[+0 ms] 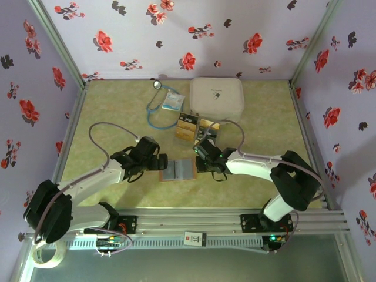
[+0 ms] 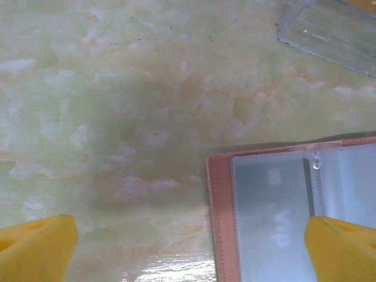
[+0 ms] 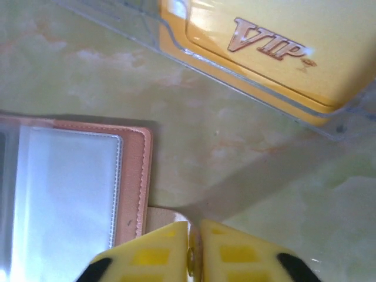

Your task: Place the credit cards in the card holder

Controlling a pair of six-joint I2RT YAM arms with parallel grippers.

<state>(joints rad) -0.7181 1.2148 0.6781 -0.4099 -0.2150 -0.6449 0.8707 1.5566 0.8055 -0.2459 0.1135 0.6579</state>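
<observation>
From above, one card holder (image 1: 178,170) lies open on the table (image 1: 264,123), between the two grippers. The left gripper (image 1: 161,163) is at its left edge and the right gripper (image 1: 198,163) at its right. Just beyond it stand two stacks of credit cards, each with black (image 1: 187,126) and gold cards (image 1: 207,129). Further back are one white case (image 1: 216,97), one stethoscope (image 1: 157,111) and one packet (image 1: 172,101).

In the left wrist view, the left gripper (image 2: 188,258) is spread wide and holds nothing. One yellow fingertip (image 2: 343,247) is over the holder's (image 2: 276,211) clear pocket.

In the right wrist view, the right gripper (image 3: 194,252) is clenched at the holder's (image 3: 76,188) strap (image 3: 163,215). It pinches the strap. One gold VIP card (image 3: 276,47) sits in a clear box (image 3: 117,20).
</observation>
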